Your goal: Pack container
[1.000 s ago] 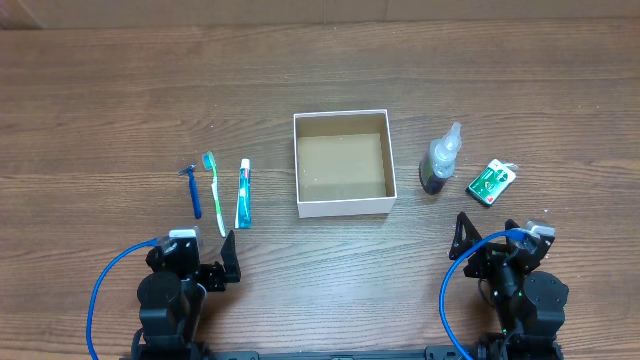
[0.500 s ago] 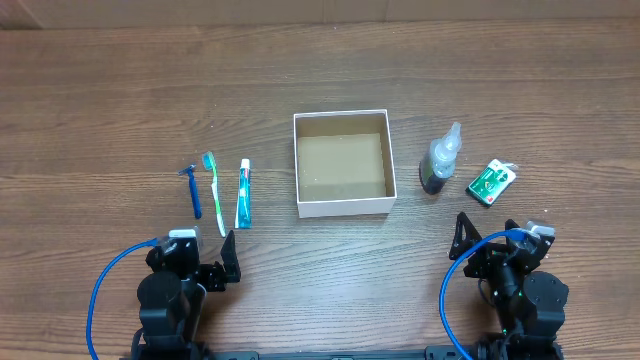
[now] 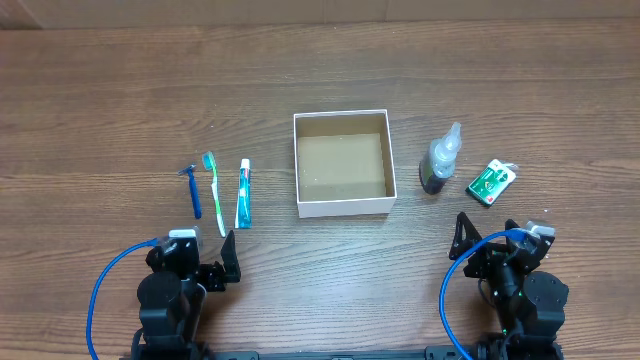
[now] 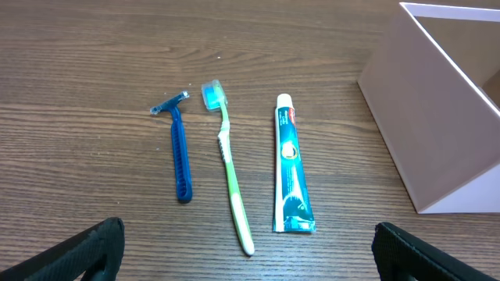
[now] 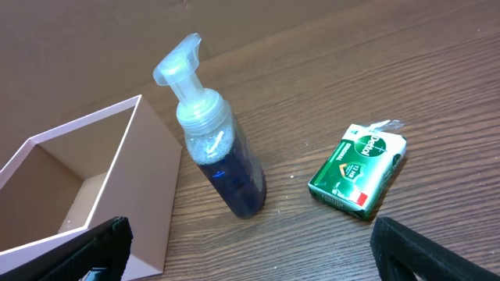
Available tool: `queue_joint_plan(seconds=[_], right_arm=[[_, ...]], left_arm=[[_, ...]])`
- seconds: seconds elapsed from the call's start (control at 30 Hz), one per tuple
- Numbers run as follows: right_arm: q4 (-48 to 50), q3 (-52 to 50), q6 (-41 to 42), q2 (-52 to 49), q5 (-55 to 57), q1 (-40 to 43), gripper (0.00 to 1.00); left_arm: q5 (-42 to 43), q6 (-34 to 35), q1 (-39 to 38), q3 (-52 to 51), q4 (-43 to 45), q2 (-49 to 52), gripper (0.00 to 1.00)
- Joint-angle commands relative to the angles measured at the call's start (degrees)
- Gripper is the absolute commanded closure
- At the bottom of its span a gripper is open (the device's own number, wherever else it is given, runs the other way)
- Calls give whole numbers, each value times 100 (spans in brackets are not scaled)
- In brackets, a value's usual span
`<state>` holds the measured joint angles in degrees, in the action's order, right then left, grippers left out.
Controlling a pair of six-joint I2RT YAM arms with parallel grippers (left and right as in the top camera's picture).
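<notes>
The container [image 3: 343, 206], a square shallow box with white walls and a brown cardboard floor, stands empty at the table's middle; it also shows in the left wrist view [image 4: 437, 101] and the right wrist view [image 5: 148, 179]. Left of it lie a blue razor [image 3: 194, 190] [image 4: 180, 152], a green toothbrush [image 3: 214, 192] [image 4: 230, 176] and a toothpaste tube [image 3: 243, 193] [image 4: 290, 172]. Right of it stand a clear pump bottle with dark liquid [image 3: 440, 160] [image 5: 219, 144] and a green soap pack [image 3: 492, 181] [image 5: 359, 170]. My left gripper [image 3: 228, 258] [image 4: 250, 261] and right gripper [image 3: 462, 238] [image 5: 250, 257] are open, empty, near the front edge.
Everything rests on a brown wood-grain table [image 3: 120, 90]. Blue cables [image 3: 100, 290] loop beside each arm at the front.
</notes>
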<state>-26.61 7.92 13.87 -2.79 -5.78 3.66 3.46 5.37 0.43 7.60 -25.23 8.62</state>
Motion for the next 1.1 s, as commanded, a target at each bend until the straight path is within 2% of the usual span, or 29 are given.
queue_joint_plan(seconds=[0.0,0.47,0.63,0.8,0.97,1.07], right_arm=[[-26,-26,-20,57,-31,-22,0],[120,-26,-17,57,15,-22,0],[208,225,339,28,-826,-22,0],[-247,1665,417,-728,-745,-22,0],[-1711,4426,299,-3189,-715,-24,0],[-2673,6039,225,-4564,-1132,-24,0]], left_arm=[[87,-66,35,-37,22,-66,0],[87,-66,35,-37,22,-66,0],[87,-66,35,-37,22,-66,0],[87,-68,35,-37,22,-66,0],[87,-68,35,-37,22,-66,0],[85,-66,35,-37,22,-66,0]])
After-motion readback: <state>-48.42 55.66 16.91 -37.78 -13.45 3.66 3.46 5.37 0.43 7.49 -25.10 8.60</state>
